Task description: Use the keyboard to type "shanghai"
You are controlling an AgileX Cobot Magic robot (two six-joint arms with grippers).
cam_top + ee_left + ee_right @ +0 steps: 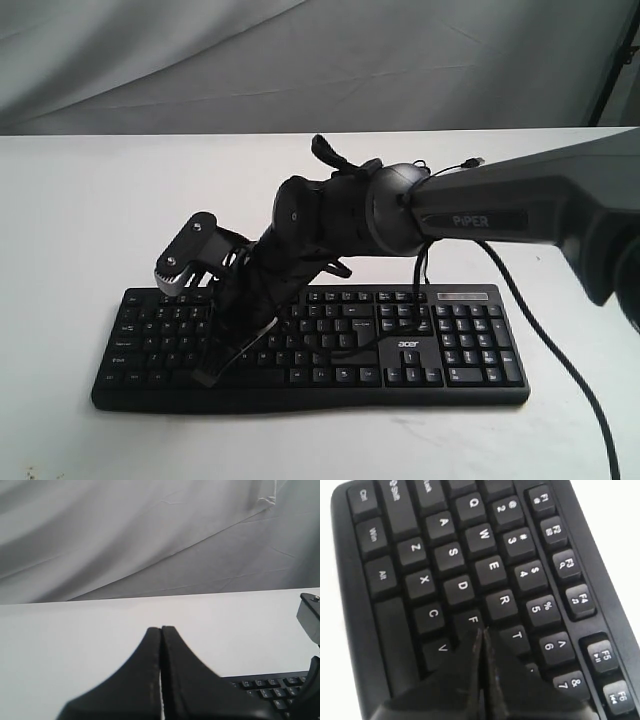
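The black keyboard [460, 352] with white legends and an acer logo lies across the front of the white table. My right arm reaches over from the right, and its gripper [210, 374] points down onto the left half of the keys. In the right wrist view the right gripper [481, 630] is shut and empty, its tips at the edge of the F key, just short of the T key, on the keyboard [451, 555]. My left gripper [161, 628] is shut and empty above bare table, with a corner of the keyboard [272, 687] beside it. It does not show in the exterior view.
A grey drape [300, 60] hangs behind the white table [80, 200]. A thin black cable [560, 345] runs from the right arm down past the keyboard's right end. A grey part of the right arm's wrist [310, 617] shows at the edge of the left wrist view.
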